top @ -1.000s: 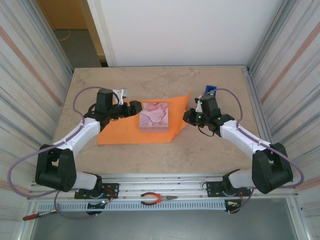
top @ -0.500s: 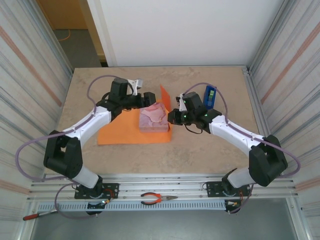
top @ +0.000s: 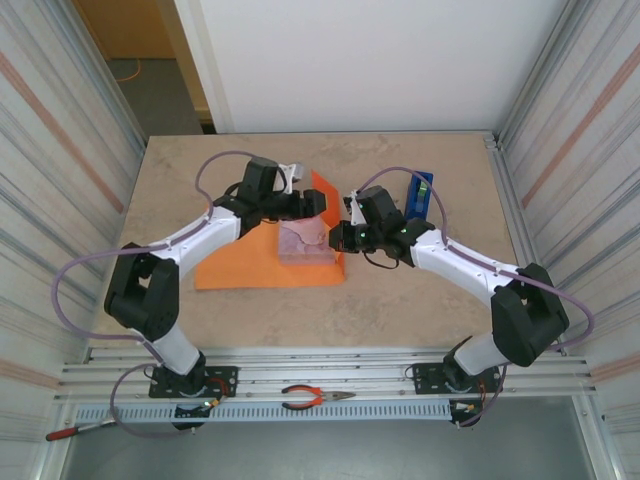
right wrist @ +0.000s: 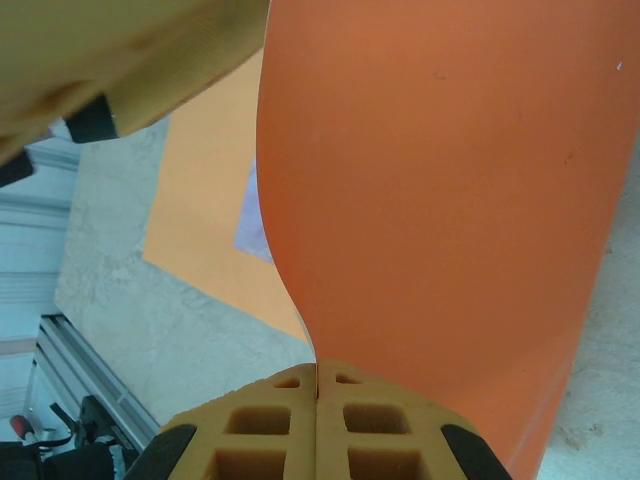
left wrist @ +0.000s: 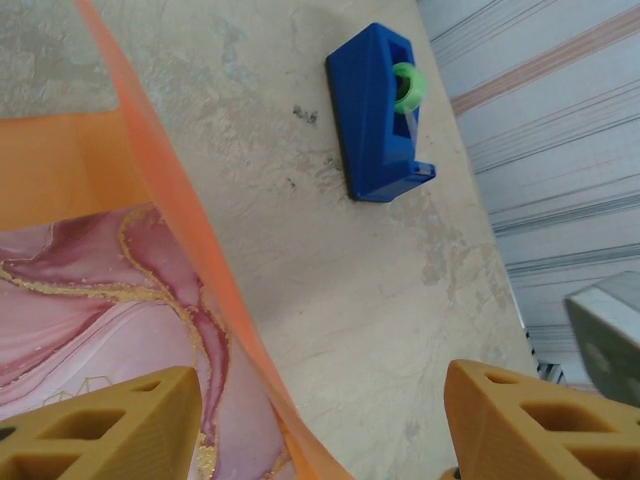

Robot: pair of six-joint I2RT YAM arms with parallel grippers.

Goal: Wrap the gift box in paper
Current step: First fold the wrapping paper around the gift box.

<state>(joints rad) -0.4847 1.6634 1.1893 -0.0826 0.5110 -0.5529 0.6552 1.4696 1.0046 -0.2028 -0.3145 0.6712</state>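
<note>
Beige stone-look desk [top: 400,300], ribbed wall panels [top: 60,130] on both sides. The gift box [top: 302,244] has a pink marbled top with gold veins and sits near the desk centre on the paper [top: 245,268], a bright orange sheet lying flat to the box's left and front. The sheet's right part is lifted into a standing flap [right wrist: 450,200] that curves up over the box's right side. The right claw [right wrist: 317,380] is closed flat on the flap's edge, pads [right wrist: 270,420] pressed together with the sheet between. The left claw [left wrist: 322,400] is spread wide and grips nothing. The flap's edge runs between its two fingers [left wrist: 100,430] above the box top, probably touching neither, though that is hard to call from this angle. A blue tape dispenser [left wrist: 378,115] stands on bare desk, well apart from the box.

Step in hand, my read: fold the flap over the box top. To do it well, the right claw should carry the edge across low and taut so the crease lands on the box's top edge. The left claw should come down and pin the sheet on the lid before the right lets go. Neither should drag the box off the sheet.

Views: the top camera gives the layout, with both arms meeting over the box, but the pinch is too small to read there. The right wrist shows the pinch and the flap's curve. The left wrist shows the marbled lid, the claw's gap and the green tape roll [left wrist: 408,88] in the dispenser.
</note>
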